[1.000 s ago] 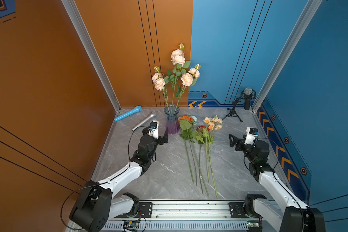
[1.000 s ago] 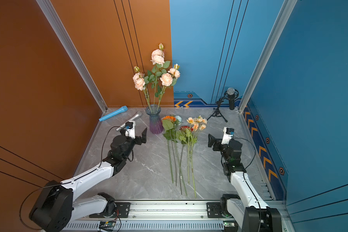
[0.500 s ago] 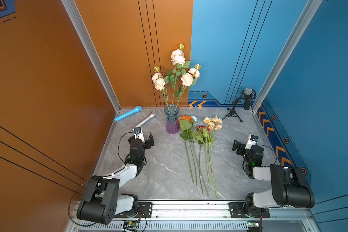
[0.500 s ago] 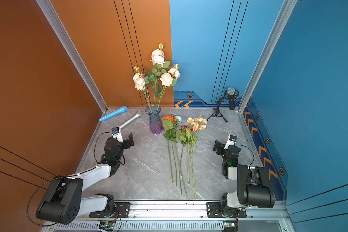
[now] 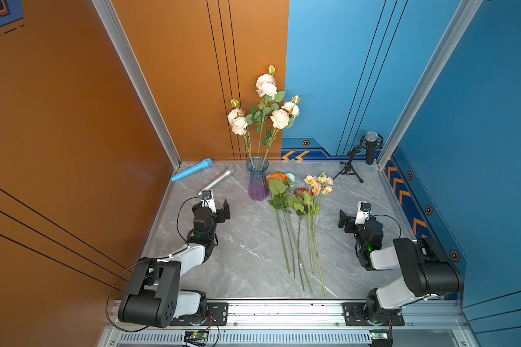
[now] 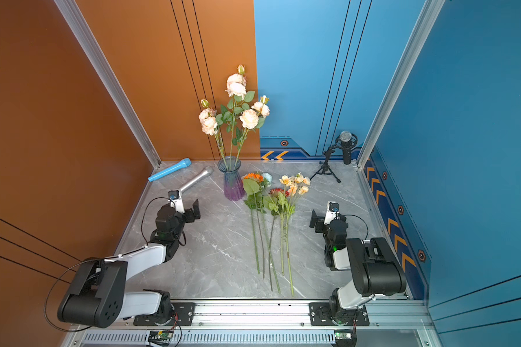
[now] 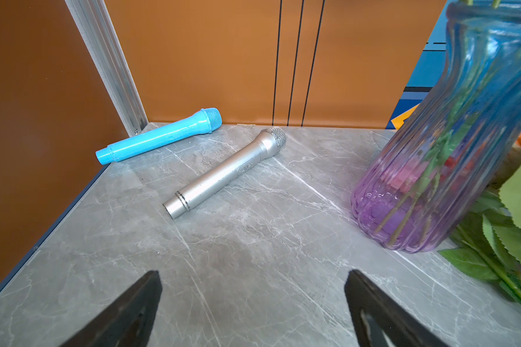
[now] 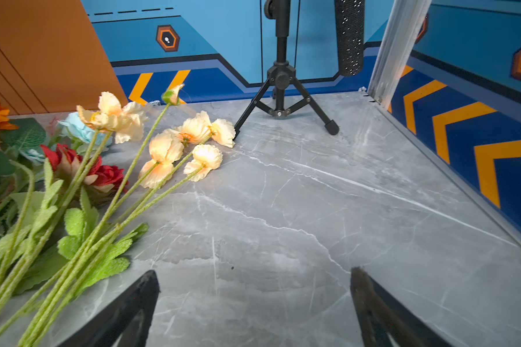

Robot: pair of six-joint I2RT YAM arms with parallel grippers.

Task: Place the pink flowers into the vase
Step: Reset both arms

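**On the veined grey tabletop (image 5: 247, 255): ruffled cream-pink flowers (image 5: 278, 118) upright in a ribbed glass vase (image 5: 257, 186)**

We see three green stems standing in the transparent vase, blue-grey at its flared mouth, purple at its bulbous base. Our left gripper (image 7: 253, 273) hangs near it, low over the tabletop, black jaws spread wide, holding nothing. Our right gripper (image 8: 254, 272), likewise released, sits well apart, beyond loose peach and red blooms (image 8: 164, 148) lying flat.

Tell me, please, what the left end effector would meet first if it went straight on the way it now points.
Probably the silver microphone, lying ahead of the left end effector, though depth is unclear.
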